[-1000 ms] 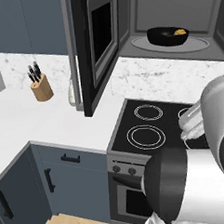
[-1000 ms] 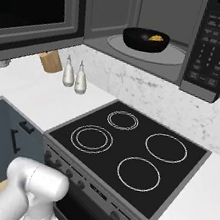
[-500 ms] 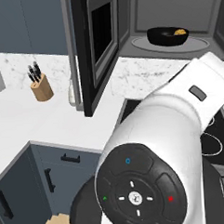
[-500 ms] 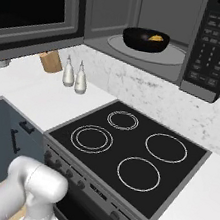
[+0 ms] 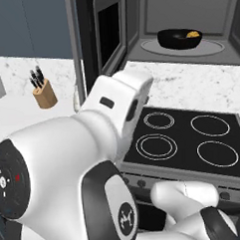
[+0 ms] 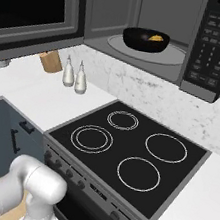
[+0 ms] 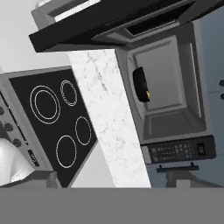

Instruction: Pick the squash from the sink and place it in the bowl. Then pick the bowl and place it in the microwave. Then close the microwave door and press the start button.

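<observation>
A simulated kitchen is shown around a black four-ring stove. At the far left, a knife block is set on the white counter, with two small bottles nearer the stove. Above these, the microwave door is swung wide open to the left. To its right, inside the microwave, the black bowl is seated on the turntable, and the squash is seen lying inside it. The first two steps are judged complete; closing the door and pressing start on the keypad at the right remain. The white arm is folded low in front of the stove, its hand rolled sideways and aimed up at the open cavity. Whether the claw is wide or narrow cannot be told.
</observation>
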Available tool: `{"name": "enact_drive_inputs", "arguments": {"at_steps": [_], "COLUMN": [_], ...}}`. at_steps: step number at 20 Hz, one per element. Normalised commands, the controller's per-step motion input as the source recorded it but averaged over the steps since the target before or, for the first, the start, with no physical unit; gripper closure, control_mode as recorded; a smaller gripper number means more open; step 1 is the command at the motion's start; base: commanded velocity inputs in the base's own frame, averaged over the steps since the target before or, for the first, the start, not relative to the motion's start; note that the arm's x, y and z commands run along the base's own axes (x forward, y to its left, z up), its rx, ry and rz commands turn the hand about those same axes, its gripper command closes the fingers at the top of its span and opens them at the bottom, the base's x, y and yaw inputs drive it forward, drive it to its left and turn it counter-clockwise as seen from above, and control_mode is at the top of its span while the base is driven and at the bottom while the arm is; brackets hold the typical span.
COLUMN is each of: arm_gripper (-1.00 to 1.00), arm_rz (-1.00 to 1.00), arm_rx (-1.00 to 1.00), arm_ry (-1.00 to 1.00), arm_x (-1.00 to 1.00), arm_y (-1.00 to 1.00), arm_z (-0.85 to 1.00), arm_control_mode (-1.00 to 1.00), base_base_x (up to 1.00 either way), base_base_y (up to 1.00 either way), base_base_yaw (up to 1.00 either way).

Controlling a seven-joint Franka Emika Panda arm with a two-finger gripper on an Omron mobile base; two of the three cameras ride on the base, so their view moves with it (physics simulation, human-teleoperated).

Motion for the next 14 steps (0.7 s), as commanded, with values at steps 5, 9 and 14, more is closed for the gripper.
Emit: {"name": "enact_drive_inputs", "arguments": {"at_steps": [5, 9, 14], "arm_gripper": [-1.0, -1.0, -1.0], "arm_rz": [0.07, 0.06, 0.03], "arm_rx": [-0.23, -0.22, -0.17], "arm_ry": [-0.01, -0.04, -0.01], "arm_x": [0.61, 0.67, 0.68], "arm_y": [0.53, 0.46, 0.5], "arm_z": [-0.59, -0.61, -0.33], "arm_control_mode": [-1.0, -1.0, -1.0], "base_base_x": [0.0, 0.0, 0.0], "base_base_y": [0.0, 0.0, 0.0], "base_base_yaw": [0.0, 0.0, 0.0]}}
